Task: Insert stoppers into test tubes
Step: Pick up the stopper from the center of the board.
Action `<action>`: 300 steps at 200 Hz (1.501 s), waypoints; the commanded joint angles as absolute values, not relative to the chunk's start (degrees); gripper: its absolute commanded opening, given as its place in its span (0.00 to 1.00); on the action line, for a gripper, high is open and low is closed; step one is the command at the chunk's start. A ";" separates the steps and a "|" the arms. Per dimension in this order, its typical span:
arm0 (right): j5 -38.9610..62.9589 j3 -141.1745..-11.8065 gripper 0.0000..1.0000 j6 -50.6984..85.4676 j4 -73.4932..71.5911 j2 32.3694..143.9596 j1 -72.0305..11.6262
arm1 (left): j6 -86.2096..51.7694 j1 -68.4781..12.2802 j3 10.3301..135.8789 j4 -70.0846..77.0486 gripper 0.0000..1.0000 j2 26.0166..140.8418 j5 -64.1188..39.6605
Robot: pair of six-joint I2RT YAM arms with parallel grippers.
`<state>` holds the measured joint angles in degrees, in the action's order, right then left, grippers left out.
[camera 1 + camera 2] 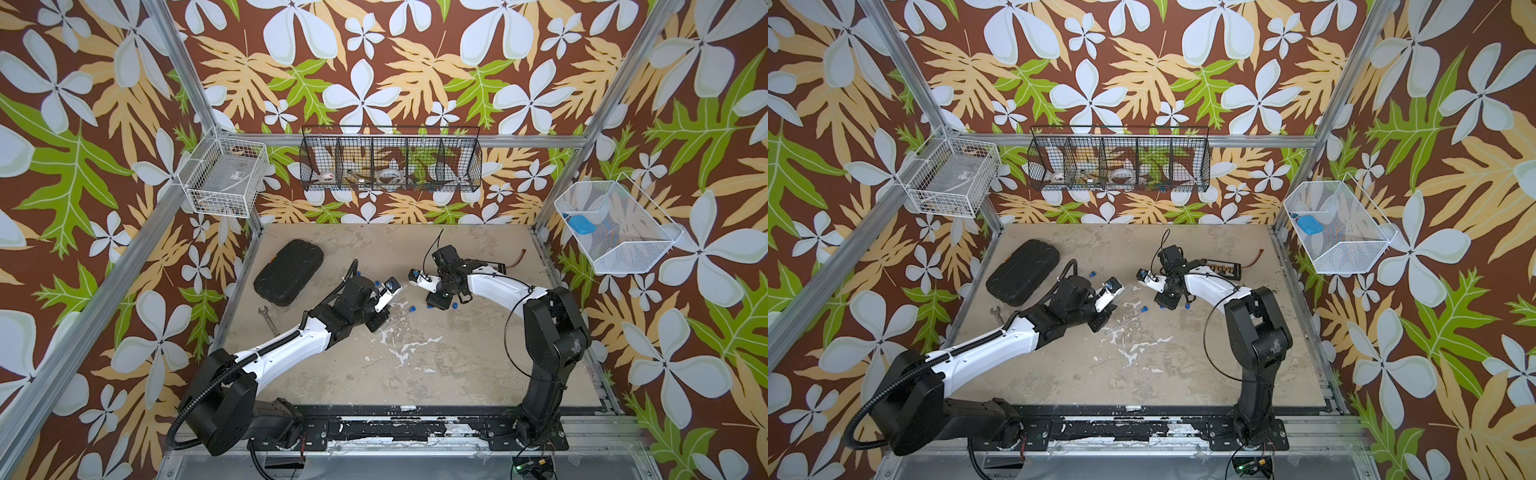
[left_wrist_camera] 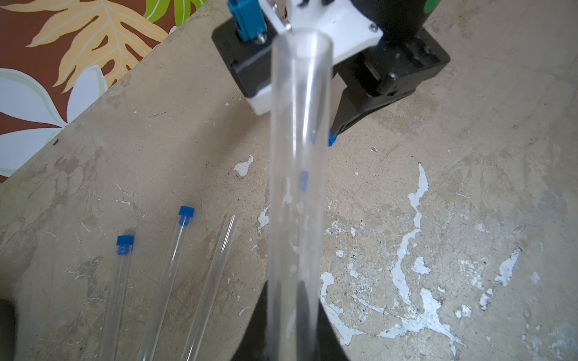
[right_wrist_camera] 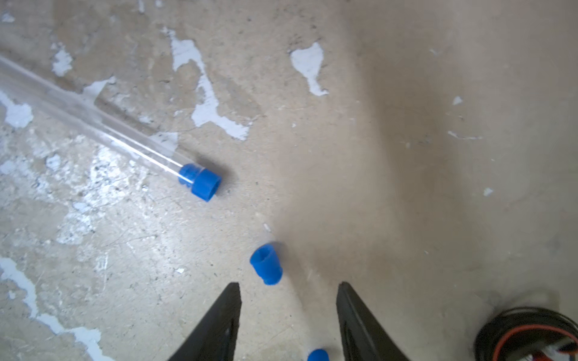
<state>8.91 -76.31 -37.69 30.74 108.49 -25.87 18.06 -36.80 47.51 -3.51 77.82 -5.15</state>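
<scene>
My stoppers [image 3: 266, 264] are all one bright blue. The test tube [image 2: 300, 156] in my left gripper [image 2: 294, 339] is clear and colourless, and so are the test tubes [image 2: 169, 281] lying flat, three of them tipped with that same blue. My right gripper [image 3: 288, 286] has black fingers [image 3: 219, 318], and my arms [image 1: 286, 349] are black with white shells. The table [image 3: 406, 125] is mottled beige with chipped white patches. The walls [image 1: 374, 62] are brown, printed with pale bluish-white flowers and tan and lime-green leaves. The case [image 1: 289, 272] is black and the wrench [image 1: 268, 320] grey. One wire basket [image 1: 220, 203] is white, the long basket [image 1: 390, 189] black, and the mesh basket [image 1: 623, 257] white with a light-blue object [image 1: 581, 224] inside.
</scene>
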 commanded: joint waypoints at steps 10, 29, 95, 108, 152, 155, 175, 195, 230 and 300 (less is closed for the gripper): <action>10.39 -75.99 0.53 -43.99 31.82 109.48 -25.93 | 18.01 -36.65 47.46 -2.20 0.00 77.95 -5.09; 9.74 -76.70 0.52 -44.65 32.00 110.79 -25.87 | 18.02 -36.65 47.46 -2.25 0.00 77.89 -5.10; 9.50 -77.52 0.46 -44.82 32.96 113.67 -25.85 | 18.20 -36.65 47.46 -2.21 0.00 78.04 -4.92; 9.28 -77.51 0.44 -44.65 32.90 114.06 -25.88 | 18.20 -36.65 47.46 -2.27 0.00 77.97 -4.92; 8.88 -77.96 0.38 -43.78 33.02 115.37 -25.91 | 18.16 -36.65 47.37 -2.31 0.00 77.98 -4.83; 8.80 -78.09 0.37 -43.64 33.01 115.48 -25.91 | 18.22 -36.65 47.37 -2.35 0.00 78.01 -4.83; 8.22 -78.61 0.33 -43.33 33.72 116.09 -25.84 | 18.20 -36.64 47.37 -2.28 0.00 77.99 -4.83; 7.39 -78.88 0.29 -42.82 34.53 116.45 -25.85 | 18.28 -36.65 47.37 -2.22 0.00 77.96 -4.83; 6.92 -79.20 0.24 -41.36 35.40 116.32 -25.90 | 18.20 -36.62 47.46 -2.20 0.00 77.81 -4.98; 8.63 -80.71 0.17 -33.62 34.57 112.84 -26.37 | 18.09 -36.65 47.46 -2.18 0.00 77.43 -5.01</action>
